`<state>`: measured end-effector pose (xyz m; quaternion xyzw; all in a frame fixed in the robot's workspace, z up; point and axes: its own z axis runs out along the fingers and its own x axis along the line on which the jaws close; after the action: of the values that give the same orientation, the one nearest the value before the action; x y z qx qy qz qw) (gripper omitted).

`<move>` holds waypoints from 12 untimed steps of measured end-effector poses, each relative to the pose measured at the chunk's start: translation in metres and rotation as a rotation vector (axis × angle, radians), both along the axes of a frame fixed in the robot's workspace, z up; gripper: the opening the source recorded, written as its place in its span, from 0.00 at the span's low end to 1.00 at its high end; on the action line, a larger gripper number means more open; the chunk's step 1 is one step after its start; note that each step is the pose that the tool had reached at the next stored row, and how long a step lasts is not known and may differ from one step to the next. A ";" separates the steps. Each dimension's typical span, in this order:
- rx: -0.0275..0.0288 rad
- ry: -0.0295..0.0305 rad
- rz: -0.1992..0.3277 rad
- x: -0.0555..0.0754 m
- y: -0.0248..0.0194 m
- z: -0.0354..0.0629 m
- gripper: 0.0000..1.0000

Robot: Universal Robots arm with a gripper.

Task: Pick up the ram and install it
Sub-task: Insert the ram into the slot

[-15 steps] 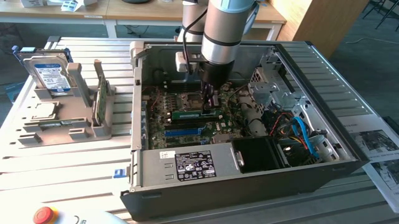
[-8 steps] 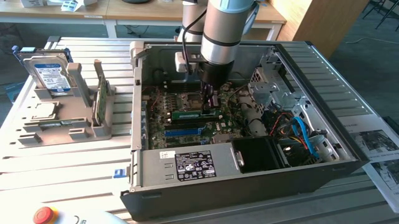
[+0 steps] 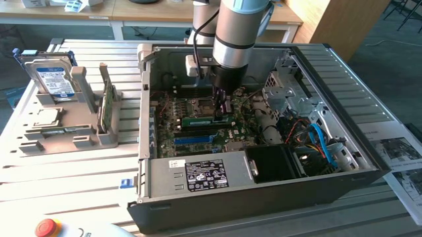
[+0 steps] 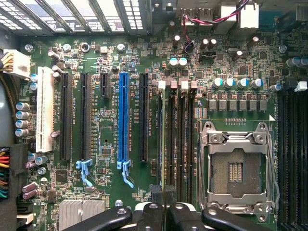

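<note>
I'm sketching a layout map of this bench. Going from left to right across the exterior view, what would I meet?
Hard drive → upright green card → the ram → blue cable → printed sheets.

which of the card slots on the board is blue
The blue slot, between a short black slot and a long black slot. Every other one is black, except the white slot at the row's end.

Green ram (image 3: 197,120), green motherboard (image 4: 103,115), blue slot (image 4: 123,115) (a white slot (image 4: 44,108) too).
</note>
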<state>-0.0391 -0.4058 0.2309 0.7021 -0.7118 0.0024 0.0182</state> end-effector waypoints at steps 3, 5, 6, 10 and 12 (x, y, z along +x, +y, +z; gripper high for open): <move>0.0001 0.0000 0.000 0.000 0.0000 -0.0006 0.12; 0.0001 -0.0001 0.000 0.000 0.0000 -0.0011 0.12; 0.0000 0.0000 0.000 0.000 0.0000 -0.0013 0.12; 0.0000 0.0000 0.000 0.000 0.0000 -0.0023 0.12; 0.0000 0.0000 0.000 0.000 0.0000 -0.0027 0.12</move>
<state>-0.0391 -0.4058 0.2282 0.7021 -0.7118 0.0024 0.0181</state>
